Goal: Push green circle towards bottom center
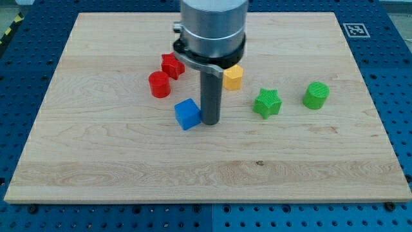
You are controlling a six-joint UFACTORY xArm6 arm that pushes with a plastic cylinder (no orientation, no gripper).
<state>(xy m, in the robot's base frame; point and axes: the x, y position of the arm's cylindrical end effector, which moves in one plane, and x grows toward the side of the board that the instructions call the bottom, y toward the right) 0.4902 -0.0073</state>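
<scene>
The green circle [316, 95] is a round green block at the view's right, a little above mid height. A green star [267, 103] lies just to its left. My tip [210, 122] rests on the board near the centre, right beside the blue cube [187, 114], touching or nearly touching its right side. The tip is well to the left of the green circle, with the green star between them.
A red cylinder [159, 84] and a red star-like block [172, 66] sit left of the rod. A yellow block [233, 77] peeks out behind the rod on its right. The wooden board [96, 167] lies on a blue perforated table.
</scene>
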